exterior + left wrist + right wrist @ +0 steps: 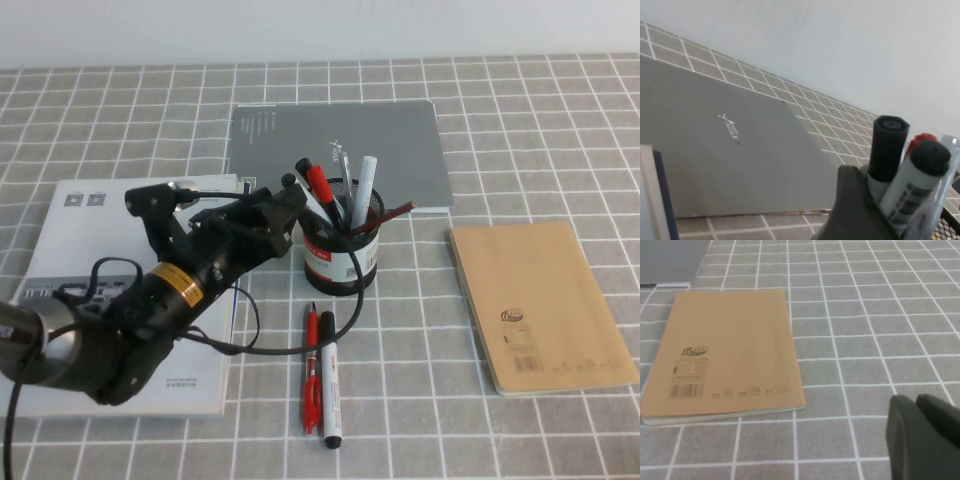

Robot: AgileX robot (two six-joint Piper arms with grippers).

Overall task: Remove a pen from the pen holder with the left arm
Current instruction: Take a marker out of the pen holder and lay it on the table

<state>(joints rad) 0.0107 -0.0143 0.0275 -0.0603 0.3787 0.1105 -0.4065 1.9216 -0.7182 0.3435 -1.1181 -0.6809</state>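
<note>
Over the tiled table (420, 400), left gripper (290, 207) leans into pen holder (340, 262), jaws spread; right gripper (916, 402), pressed closed, near notebook (730, 350).

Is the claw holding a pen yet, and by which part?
I cannot tell. The left claw sits against the black-capped markers in the black mesh pen holder. The right claw, near the tan notebook, holds nothing.

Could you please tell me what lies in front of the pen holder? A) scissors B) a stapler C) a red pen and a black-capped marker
C: a red pen and a black-capped marker lie there side by side; the left end effector is at the rim of the pen holder, the right end effector near the tan notebook.
</note>
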